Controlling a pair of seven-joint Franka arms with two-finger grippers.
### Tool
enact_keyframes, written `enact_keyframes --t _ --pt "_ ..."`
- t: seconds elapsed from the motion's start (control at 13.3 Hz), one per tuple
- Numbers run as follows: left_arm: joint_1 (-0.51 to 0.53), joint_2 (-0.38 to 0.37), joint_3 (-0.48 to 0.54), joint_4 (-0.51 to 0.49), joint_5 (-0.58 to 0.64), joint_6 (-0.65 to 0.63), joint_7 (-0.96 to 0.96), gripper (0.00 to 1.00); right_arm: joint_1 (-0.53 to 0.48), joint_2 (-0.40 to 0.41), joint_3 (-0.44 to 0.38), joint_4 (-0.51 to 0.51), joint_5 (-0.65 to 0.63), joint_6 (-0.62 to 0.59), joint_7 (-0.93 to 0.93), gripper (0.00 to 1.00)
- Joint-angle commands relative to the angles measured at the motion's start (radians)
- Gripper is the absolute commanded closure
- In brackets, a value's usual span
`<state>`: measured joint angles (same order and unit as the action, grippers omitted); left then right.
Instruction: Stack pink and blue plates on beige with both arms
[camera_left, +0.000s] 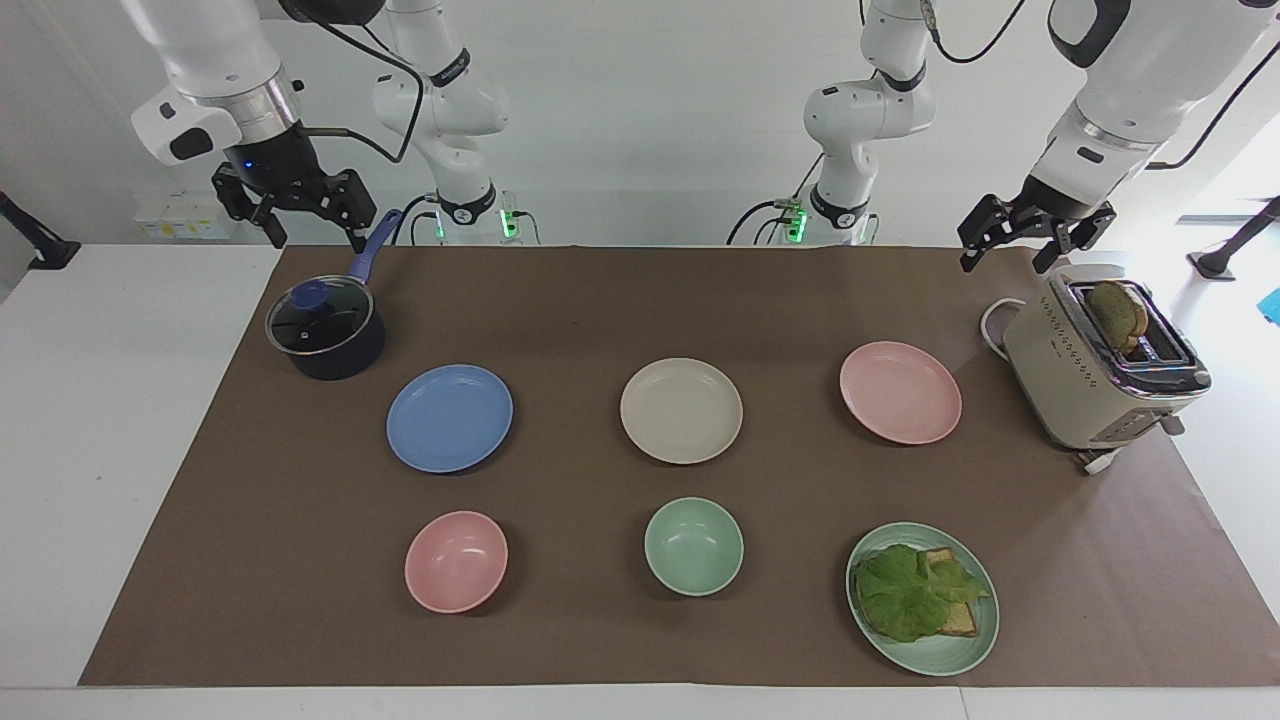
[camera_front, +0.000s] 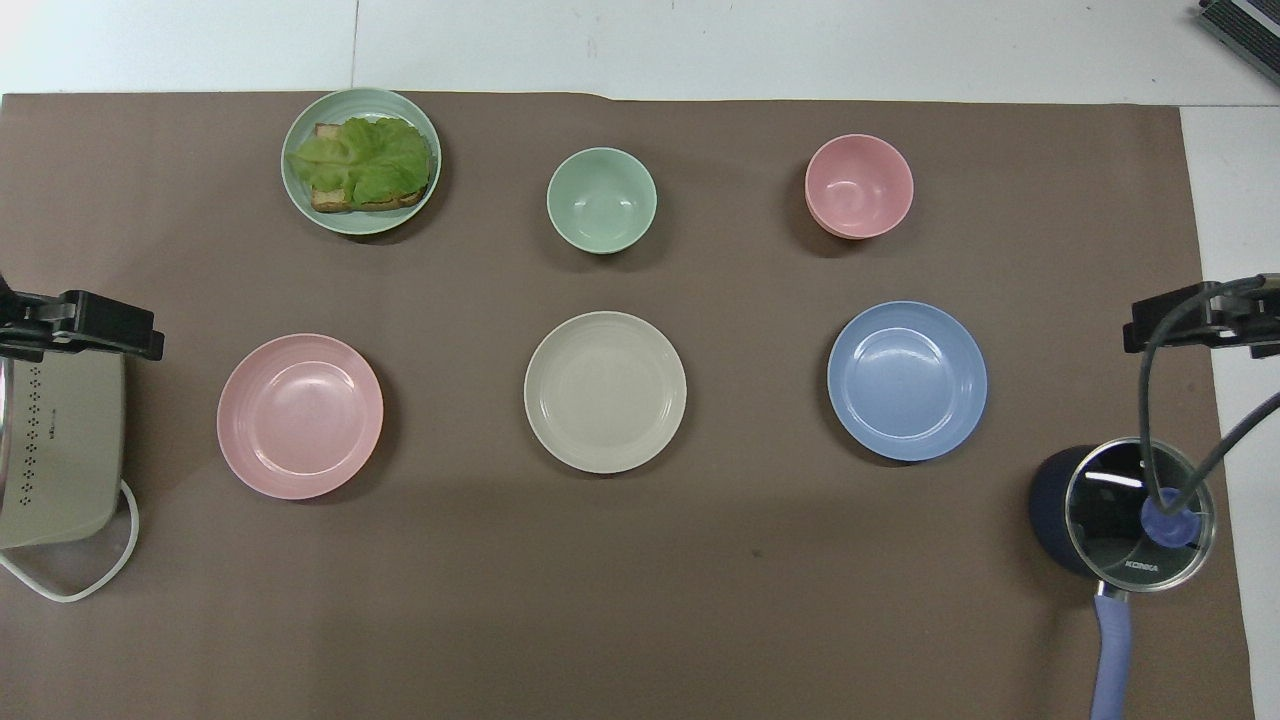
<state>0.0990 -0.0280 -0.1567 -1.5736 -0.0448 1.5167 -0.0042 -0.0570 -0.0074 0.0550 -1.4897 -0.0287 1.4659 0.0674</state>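
Observation:
Three same-sized plates lie in a row across the brown mat. The beige plate (camera_left: 681, 410) (camera_front: 605, 392) is in the middle. The blue plate (camera_left: 450, 418) (camera_front: 907, 381) lies toward the right arm's end, the pink plate (camera_left: 900, 392) (camera_front: 300, 416) toward the left arm's end. Each plate lies apart from the others with nothing on it. My right gripper (camera_left: 318, 238) (camera_front: 1200, 320) hangs open and empty in the air over the pot's end of the mat. My left gripper (camera_left: 1007, 262) (camera_front: 80, 325) hangs open and empty over the toaster.
A lidded dark pot (camera_left: 325, 330) (camera_front: 1120, 515) stands under the right gripper, a beige toaster (camera_left: 1100, 370) (camera_front: 60, 450) with bread under the left. Farther from the robots stand a pink bowl (camera_left: 456, 561) (camera_front: 859, 187), a green bowl (camera_left: 693, 546) (camera_front: 601, 200) and a green plate (camera_left: 940, 655) (camera_front: 362, 100) with lettuce and toast.

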Motion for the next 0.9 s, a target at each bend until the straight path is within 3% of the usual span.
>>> enact_keyframes --t 0.0,0.38,0.6,0.83 --pt "-0.005 -0.016 0.003 -0.019 0.016 -0.001 0.003 0.00 -0.007 -0.025 0.005 -0.024 -0.002 -0.002 -0.003 0.00" --pt "0.007 -0.012 0.005 -0.060 0.016 0.014 0.007 0.00 -0.007 -0.023 0.005 -0.023 0.000 -0.002 -0.008 0.00" --pt "0.037 -0.013 0.014 -0.264 0.016 0.248 0.006 0.00 -0.007 -0.022 0.005 -0.023 0.009 -0.002 -0.003 0.00" --pt "0.074 0.032 0.014 -0.368 0.014 0.399 -0.008 0.00 -0.007 -0.022 0.005 -0.023 0.009 -0.002 -0.005 0.00"
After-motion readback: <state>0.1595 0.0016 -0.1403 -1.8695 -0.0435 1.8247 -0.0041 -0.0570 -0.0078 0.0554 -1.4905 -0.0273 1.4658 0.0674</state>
